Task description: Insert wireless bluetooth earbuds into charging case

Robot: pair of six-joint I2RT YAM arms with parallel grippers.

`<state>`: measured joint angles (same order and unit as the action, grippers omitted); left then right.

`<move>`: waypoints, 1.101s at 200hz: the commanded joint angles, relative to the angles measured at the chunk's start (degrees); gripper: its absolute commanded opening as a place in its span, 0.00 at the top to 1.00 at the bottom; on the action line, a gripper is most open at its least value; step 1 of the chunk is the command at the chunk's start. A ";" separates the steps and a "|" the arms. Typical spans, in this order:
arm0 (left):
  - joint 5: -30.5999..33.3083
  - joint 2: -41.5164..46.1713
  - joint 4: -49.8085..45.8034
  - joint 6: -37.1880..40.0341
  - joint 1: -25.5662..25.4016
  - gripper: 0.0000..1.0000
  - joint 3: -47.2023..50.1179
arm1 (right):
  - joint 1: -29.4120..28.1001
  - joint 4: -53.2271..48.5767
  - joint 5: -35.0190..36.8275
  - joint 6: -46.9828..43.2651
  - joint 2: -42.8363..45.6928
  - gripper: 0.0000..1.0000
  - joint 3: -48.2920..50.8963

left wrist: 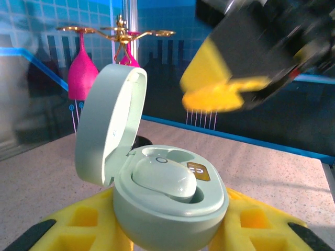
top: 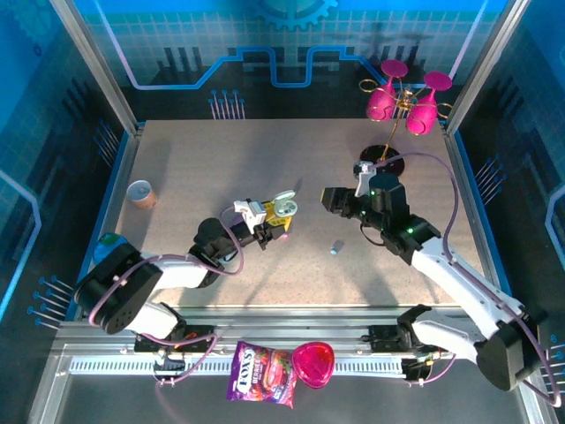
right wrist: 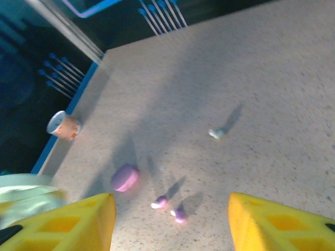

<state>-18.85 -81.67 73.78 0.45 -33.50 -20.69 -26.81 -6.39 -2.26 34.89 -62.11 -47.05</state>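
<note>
Left tool around open mint case

An open case is held up over mid-bench with one earbud in it. A loose earbud lies right of it and nearer. A cup stands at the left edge, a glass stand far right.

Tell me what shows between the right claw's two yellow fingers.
In the right wrist view, two purple earbuds lie on the table, framed in the gap between the open right claw fingers, which hold nothing.
</note>
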 commanded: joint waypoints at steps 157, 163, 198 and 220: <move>-0.73 20.16 -22.69 5.73 -1.77 0.77 -0.32 | -0.50 -10.51 -7.67 -9.53 -60.50 0.47 -40.94; -0.84 19.93 -22.55 5.66 -1.85 0.77 -0.32 | -0.84 -11.07 -7.06 -10.15 -61.34 0.47 -42.05; -1.13 18.57 -21.79 5.74 -1.98 0.77 -0.84 | -1.66 -12.51 -5.12 -12.25 -65.96 0.47 -47.16; -1.00 18.71 -22.44 6.23 -1.97 0.77 -0.91 | -2.00 -13.86 -5.38 -12.81 -68.49 0.47 -50.16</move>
<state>-19.31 -62.83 50.61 5.10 -35.00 -20.51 -28.03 -16.71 -8.36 24.43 -127.74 -93.56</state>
